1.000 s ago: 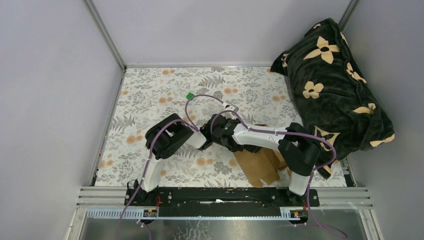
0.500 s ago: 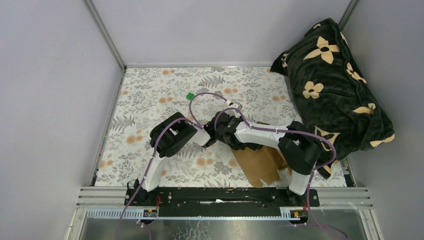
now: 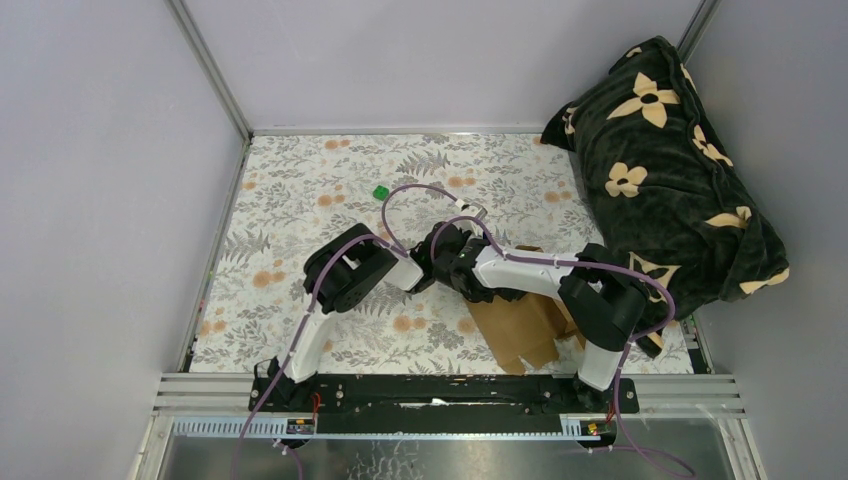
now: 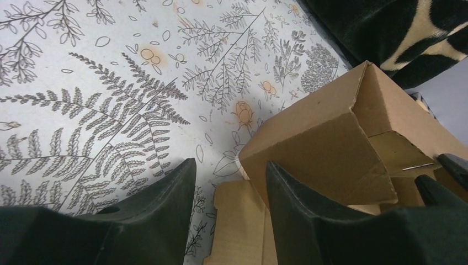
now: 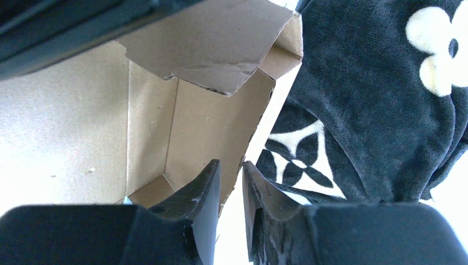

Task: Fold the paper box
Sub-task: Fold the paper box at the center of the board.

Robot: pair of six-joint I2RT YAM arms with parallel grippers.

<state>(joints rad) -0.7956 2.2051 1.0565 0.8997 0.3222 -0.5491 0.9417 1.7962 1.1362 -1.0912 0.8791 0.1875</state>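
The paper box (image 3: 520, 325) is plain brown cardboard, partly raised, lying right of centre under my right arm. In the left wrist view its raised corner (image 4: 320, 149) presses against my right-hand finger (image 4: 298, 215), and a flat flap (image 4: 243, 232) lies below the gap. My left gripper (image 4: 229, 171) is open with nothing pinched; from above it (image 3: 440, 275) meets the right gripper (image 3: 455, 255) at the box's left end. My right gripper (image 5: 230, 163) straddles a side wall (image 5: 209, 116), one finger inside the box. Its jaws stand a narrow slit apart; a grip on the wall is unclear.
A dark flowered blanket (image 3: 660, 170) is heaped at the right, close to the box (image 5: 381, 99). A tiny green cube (image 3: 380, 191) sits on the floral cloth (image 3: 300, 200) behind the arms. Grey walls enclose the table on three sides.
The left arm has shifted slightly right toward the box and its jaws have widened a little. The right jaws have narrowed. The box has not visibly moved.
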